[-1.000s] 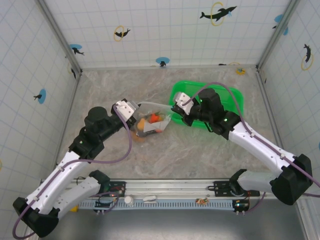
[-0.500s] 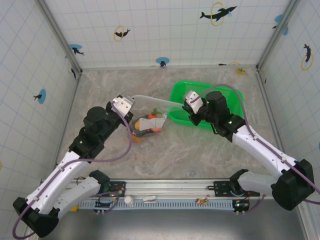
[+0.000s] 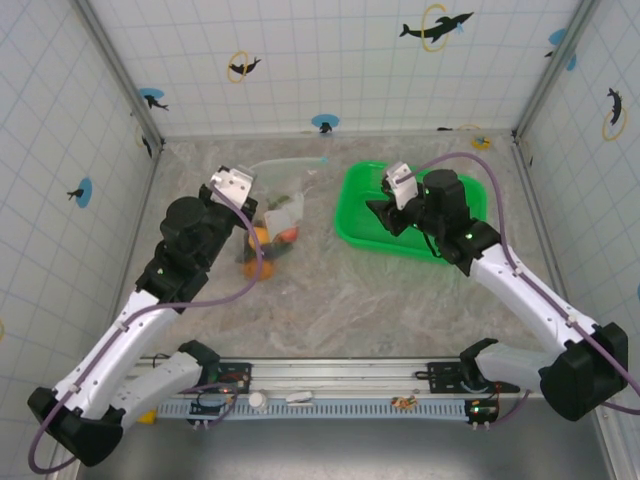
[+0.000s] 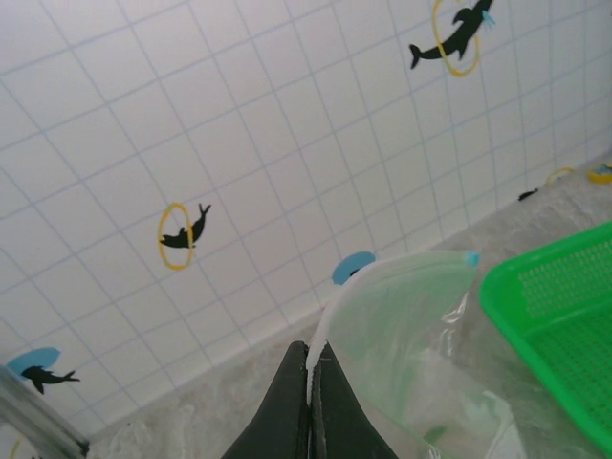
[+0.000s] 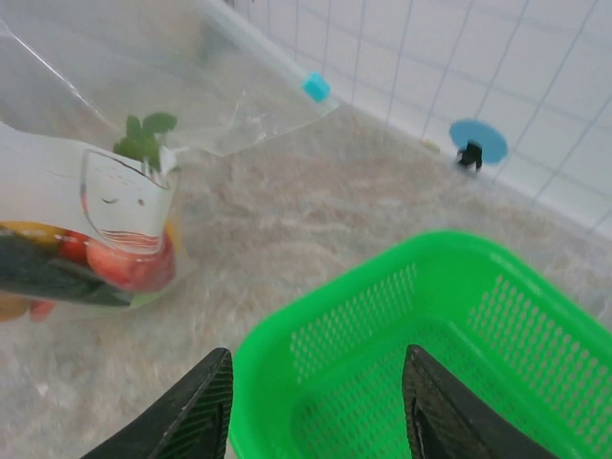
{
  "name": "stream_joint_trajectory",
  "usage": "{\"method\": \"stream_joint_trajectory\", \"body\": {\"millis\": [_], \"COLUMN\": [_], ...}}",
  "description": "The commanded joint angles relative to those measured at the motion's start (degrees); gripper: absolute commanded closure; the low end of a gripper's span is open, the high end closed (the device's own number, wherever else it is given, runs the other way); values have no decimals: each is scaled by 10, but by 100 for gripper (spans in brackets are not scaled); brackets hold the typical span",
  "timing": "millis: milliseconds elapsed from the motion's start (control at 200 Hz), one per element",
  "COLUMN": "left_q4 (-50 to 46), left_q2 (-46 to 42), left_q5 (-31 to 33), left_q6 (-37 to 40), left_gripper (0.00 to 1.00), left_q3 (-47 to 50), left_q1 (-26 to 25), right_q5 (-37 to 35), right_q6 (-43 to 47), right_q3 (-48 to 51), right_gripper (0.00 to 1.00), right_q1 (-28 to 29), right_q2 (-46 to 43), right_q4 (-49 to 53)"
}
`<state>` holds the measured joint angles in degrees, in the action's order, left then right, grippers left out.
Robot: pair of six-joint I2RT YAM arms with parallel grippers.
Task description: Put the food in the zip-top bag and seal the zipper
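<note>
Since a second ago the right gripper (image 3: 393, 190) has let go of the bag mouth and backed off over the green mesh basket (image 3: 460, 205). Left gripper (image 3: 232, 184) has swung its corner up and away from the basket, and the zip-top bag (image 3: 282, 190) went with it.

Right gripper (image 5: 316, 352) now: jaws parted roughly halfway, nothing between them, hovering above the basket's left side.

Left gripper (image 4: 311, 352): pinched fully closed on the zipper (image 4: 382, 273) at the end farthest from the basket.

Bag hangs just left of the basket, apart from it, bottom in the air above the marble table (image 3: 400, 290). Food is bunched low in the bag: red strawberry (image 5: 124, 268), dark eggplant (image 5: 48, 279), orange citrus (image 3: 261, 238), some green leaf. All the food I can make out is inside.

Blue slider (image 5: 316, 87) is at the zipper end nearest the basket (opposite the left grip), so I judge loading done and the seal run across. Can't tell whether the strip is shut along its whole length. Likely left: check the seal, release the bag corner, retract the left arm
</note>
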<state>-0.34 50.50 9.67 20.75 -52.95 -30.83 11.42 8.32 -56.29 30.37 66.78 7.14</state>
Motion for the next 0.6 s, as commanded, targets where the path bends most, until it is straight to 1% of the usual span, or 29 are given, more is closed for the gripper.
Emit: {"method": "stream_joint_trajectory", "body": {"millis": [0,95,155,180,240,325,365,415,515,596], "left_q4": [53,54,48,43,26,17,15,-9,-88,-157], "left_q2": [21,33,30,27,18,-5,-20,-45,-110,-143], "left_q5": [-21,-57,-103,-127,-193,-302,-339,-360,-384,-425], "left_q6": [-3,-2,-1,-5,-28,-89,-118,-145,-153,-170], "left_gripper": [100,100,100,100,100,100,100,100,100,100], "left_q3": [-25,-25,-11,-1,27,81,109,137,177,194], "left_q1": [27,37,37,37,37,36,34,25,6,-1], "right_q5": [10,7,4,2,-3,-10,-12,-15,-17,-14], "right_q6": [-33,-36,-39,-41,-49,-64,-71,-75,-76,-76], "right_q3": [-36,-36,-27,-23,-8,11,18,23,21,25], "right_gripper": [49,48,48,46,46,45,44,44,44,44], "right_q1": [0,0,0,0,-1,-3,-3,-3,-4,-4], "right_q2": [0,-8,-16,-20,-30,-41,-46,-49,-52,-52], "right_q4": [-32,-33,-33,-34,-40,-51,-55,-56,-50,-49]}}
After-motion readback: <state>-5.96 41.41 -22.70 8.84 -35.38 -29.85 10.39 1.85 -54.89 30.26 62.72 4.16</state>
